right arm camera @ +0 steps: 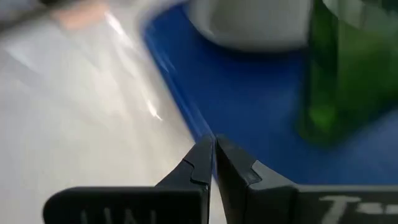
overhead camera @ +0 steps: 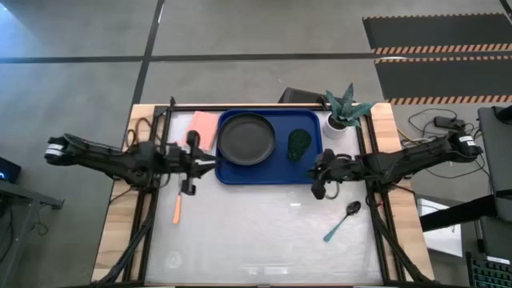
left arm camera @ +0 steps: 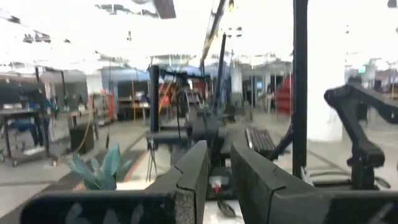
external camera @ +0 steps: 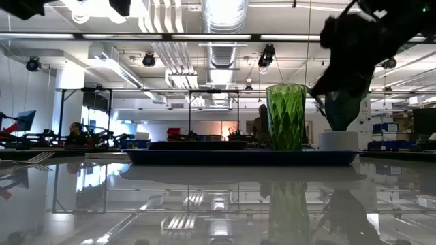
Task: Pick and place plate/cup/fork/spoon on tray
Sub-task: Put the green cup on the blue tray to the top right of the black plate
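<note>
The blue tray (overhead camera: 309,164) lies at the table's far middle. The black plate (overhead camera: 246,138) and the green cup (overhead camera: 299,144) stand on it; the cup is upright in the low view (external camera: 285,116). The orange-handled fork (overhead camera: 177,208) lies flat on the table left of the tray, near my left gripper (overhead camera: 208,165), which hovers level at the tray's left edge with a narrow gap between its fingers (left arm camera: 219,155). The teal-handled spoon (overhead camera: 342,222) lies flat at the near right. My right gripper (overhead camera: 318,182) is shut and empty over the tray's near right corner (right arm camera: 214,146).
A flat pink rectangle (overhead camera: 204,128) lies left of the tray. A white pot with a spiky plant (overhead camera: 344,112) stands at the tray's far right. Black frame rails run along the table's left and right sides. The near half of the table holds only the fork and spoon.
</note>
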Robot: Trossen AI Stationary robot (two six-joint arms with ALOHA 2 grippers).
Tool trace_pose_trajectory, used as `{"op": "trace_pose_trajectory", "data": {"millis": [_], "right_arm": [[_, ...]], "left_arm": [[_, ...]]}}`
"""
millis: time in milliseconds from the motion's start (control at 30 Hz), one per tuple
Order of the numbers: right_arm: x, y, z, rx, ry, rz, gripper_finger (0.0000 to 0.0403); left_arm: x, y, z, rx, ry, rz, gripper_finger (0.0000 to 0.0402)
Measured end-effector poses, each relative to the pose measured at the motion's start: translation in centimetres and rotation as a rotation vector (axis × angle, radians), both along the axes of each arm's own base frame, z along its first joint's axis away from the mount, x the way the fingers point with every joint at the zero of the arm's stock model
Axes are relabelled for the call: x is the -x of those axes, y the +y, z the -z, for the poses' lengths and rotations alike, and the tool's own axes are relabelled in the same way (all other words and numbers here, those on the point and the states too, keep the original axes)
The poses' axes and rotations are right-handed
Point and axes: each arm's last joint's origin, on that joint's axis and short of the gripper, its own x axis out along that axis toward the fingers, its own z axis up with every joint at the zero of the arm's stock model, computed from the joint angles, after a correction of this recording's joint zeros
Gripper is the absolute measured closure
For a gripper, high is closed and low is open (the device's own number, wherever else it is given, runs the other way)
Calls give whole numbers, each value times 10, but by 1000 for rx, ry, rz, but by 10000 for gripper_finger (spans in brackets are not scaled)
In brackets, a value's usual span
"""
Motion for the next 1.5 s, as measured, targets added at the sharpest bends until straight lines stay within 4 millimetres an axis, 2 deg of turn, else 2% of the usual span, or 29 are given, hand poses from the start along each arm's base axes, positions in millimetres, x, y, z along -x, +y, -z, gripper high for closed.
{"op": "trace_pose_trajectory", "data": {"millis": [167,433,633,800,1033,1500], "right_arm": [[-11,0,1,32,88,62,394],[-25,-7,3,107,185,124,394],[-36,-22,1,157,221,158,394],[-41,-33,7,180,266,195,394],[-44,-40,15,241,303,264,394],[-63,-53,45,327,371,305,394]], "left_arm": [[20,2,10,6,-46,2,347],[32,4,18,7,-67,1,347],[31,4,20,6,-57,1,347],[27,3,24,3,-33,1,347],[24,3,26,0,-15,1,347],[24,3,26,0,-18,1,347]]}}
